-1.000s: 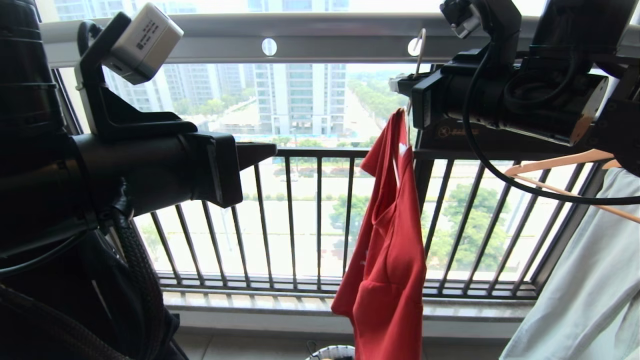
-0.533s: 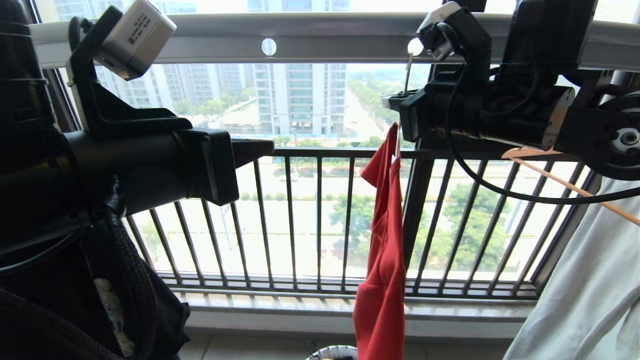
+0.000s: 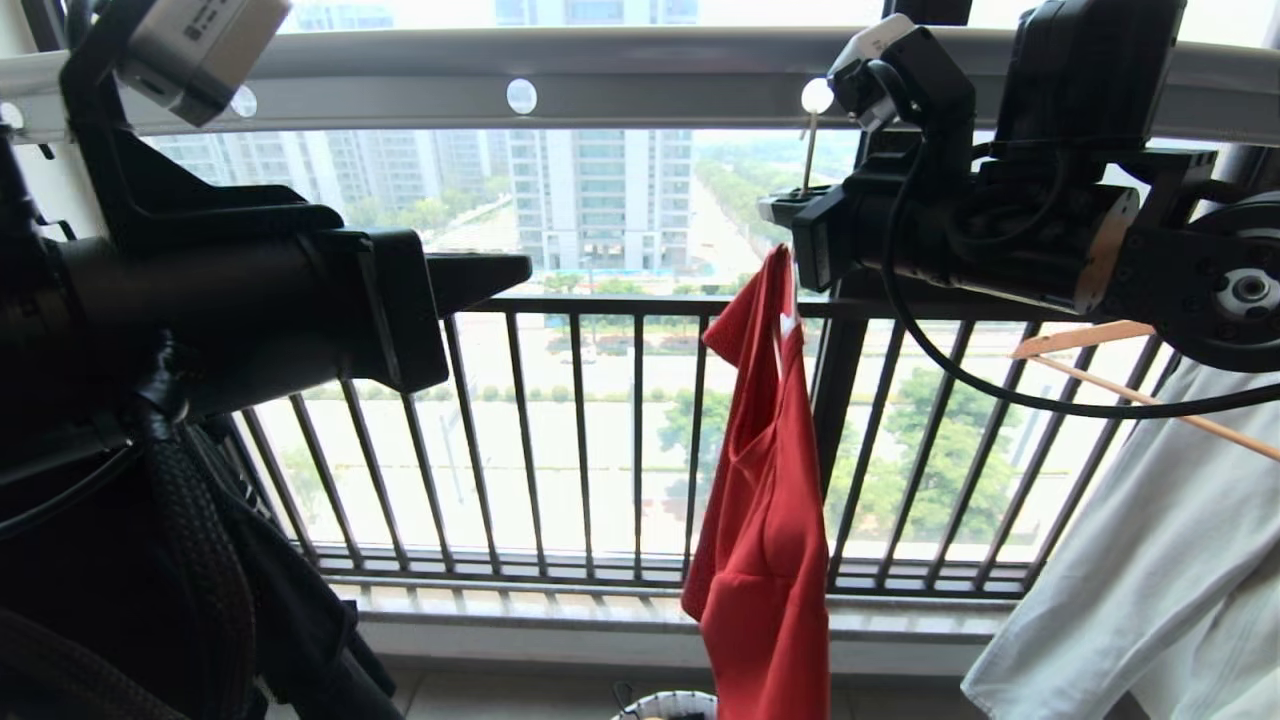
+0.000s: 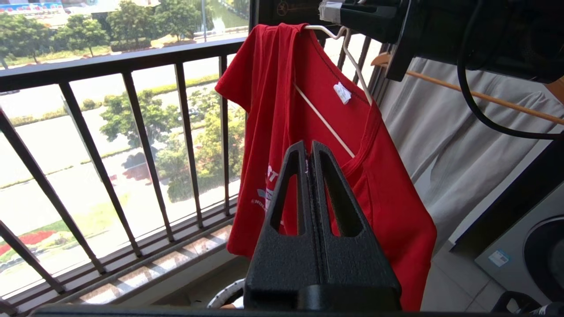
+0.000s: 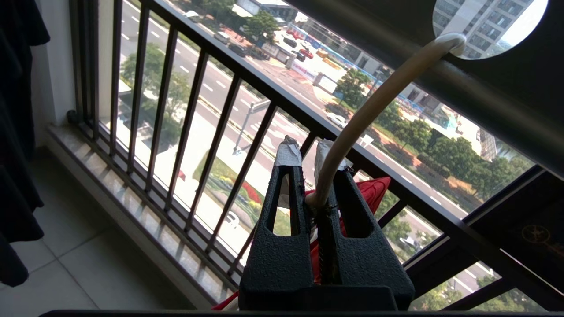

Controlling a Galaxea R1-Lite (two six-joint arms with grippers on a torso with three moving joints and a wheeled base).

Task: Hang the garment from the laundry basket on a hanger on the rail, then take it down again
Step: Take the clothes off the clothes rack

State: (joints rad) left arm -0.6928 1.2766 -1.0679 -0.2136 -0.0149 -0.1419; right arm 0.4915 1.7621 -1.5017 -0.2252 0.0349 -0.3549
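Right tool [image 5: 304, 152]: your right tool is pinching the neck of the hanger [image 5: 374, 103] between its taped tips, high up and close under the rail [image 3: 650, 75], and the wire is running up from the tips to the hook.
Left tool [image 4: 308, 147]: your left tool is sitting with its two fingers pressed together on nothing, held out in the air on the left of the head view, well apart from the garment [image 4: 308, 145] and pointing towards it.
Hanger hook: the curved end is sitting in one of the round holes of the rail, seen from the right wrist view; in the head view the thin wire is rising from your right tool to the hole just above it.
Garment: the red T-shirt is hanging from the white wire hanger just below your right tool, draping down in front of the dark window railing [image 3: 560, 430]. Its collar is looped over the wire, a small white label is showing inside the neck, and a bit of white lettering is peeking out beside your left tool in the left wrist view.
Laundry basket [image 3: 665, 705]: only its rim is showing at the bottom edge of the head view, on the floor directly under the hanging shirt.
Other laundry: a pale garment [image 3: 1150, 580] is hanging on a wooden hanger [image 3: 1130, 385] to the right of the red shirt, below your right arm.
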